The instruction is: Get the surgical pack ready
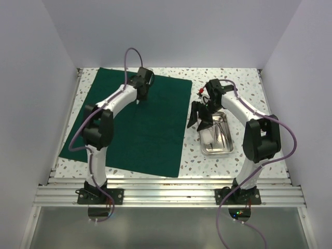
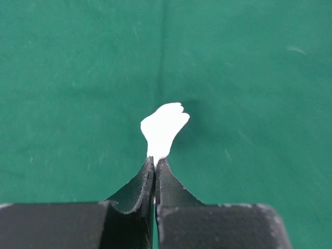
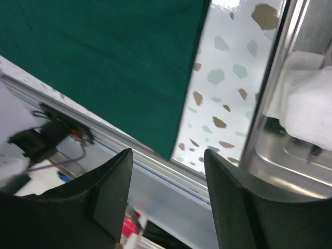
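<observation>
Two arms were out over the speckled white tabletop (image 1: 249, 88) as I watched the feeds. The large dark green cloth drape (image 1: 140, 135) lay spread flat on the left half of the table, its near edge close to the ribbed aluminium rail (image 1: 171, 194) where the arm bases are bolted. A faint crease ran up the cloth in the left wrist view.

My left gripper (image 2: 155, 161) hung over the far middle of the drape. Its jaws were pressed together, pinching the lower end of a small white scrap (image 2: 163, 129) that stuck out beyond the fingertips above the green cloth. I could not tell whether the scrap was gauze, or whether it touched the drape.

The small rectangular steel tray (image 1: 222, 147) sat on the bare table just right of the drape, apart from the cloth. Thin metal instruments (image 1: 213, 135) lay inside it. In the right wrist view, folded white gauze (image 3: 311, 104) showed in the tray too.

My right gripper (image 3: 168, 155) hovered over the tray's far-left corner, near the drape's right edge. Its jaws stood well apart, with nothing between them. Through the gap its camera showed the drape's corner, a strip of speckled table and the rail.
</observation>
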Controlling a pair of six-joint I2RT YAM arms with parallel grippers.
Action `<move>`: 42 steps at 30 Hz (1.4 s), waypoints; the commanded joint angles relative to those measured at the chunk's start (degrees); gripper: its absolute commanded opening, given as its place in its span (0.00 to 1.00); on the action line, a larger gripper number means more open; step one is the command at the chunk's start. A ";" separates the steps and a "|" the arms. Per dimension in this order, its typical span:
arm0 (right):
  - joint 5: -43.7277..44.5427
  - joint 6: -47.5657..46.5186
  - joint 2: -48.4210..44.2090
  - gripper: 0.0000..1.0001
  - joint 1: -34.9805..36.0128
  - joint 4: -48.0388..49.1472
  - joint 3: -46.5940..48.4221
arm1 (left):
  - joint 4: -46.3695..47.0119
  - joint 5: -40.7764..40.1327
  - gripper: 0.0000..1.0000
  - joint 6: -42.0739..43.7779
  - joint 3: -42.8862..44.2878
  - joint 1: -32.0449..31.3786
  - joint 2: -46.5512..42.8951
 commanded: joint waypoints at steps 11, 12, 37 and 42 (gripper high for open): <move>-8.40 41.54 2.90 0.64 2.60 12.04 7.38 | 3.19 26.48 0.00 -0.95 -20.56 -6.43 -32.37; -8.14 44.16 3.17 0.64 3.12 11.77 8.43 | 3.20 26.57 0.00 -1.30 -21.70 -7.05 -33.95; 1.18 59.83 1.77 0.52 13.15 8.43 10.99 | 3.28 23.05 0.00 -3.51 -24.70 -17.33 -37.22; 1.62 60.45 2.56 0.46 13.41 8.69 11.52 | 3.55 23.58 0.00 -3.16 -24.96 -17.60 -37.13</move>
